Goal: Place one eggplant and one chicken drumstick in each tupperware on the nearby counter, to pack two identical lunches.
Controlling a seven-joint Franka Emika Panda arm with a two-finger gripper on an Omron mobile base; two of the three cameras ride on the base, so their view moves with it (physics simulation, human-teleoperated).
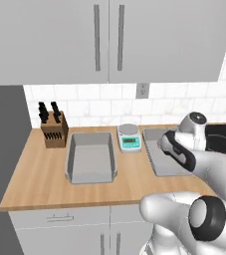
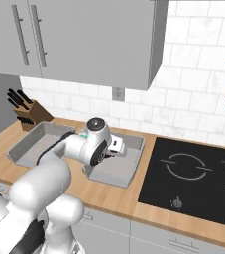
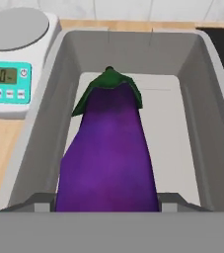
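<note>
the eggplant lay between the two dark finger tips of the gripper, its long axis running straight away from the hand, green cap at the far end. the jaws stood part open and clamped on its near end, one tip on each flank. it hung over the inside of the right-hand tupperware, lined up with the container's length and roughly centred between the side walls; whether it touched the floor could not be told. the white scale sat just beside that container on the counter. the other tupperware sat beyond the scale, with nothing visible inside. the arm reached forward and low, wrist bent down over the right container. a release there looked likely to leave the eggplant inside.
</note>
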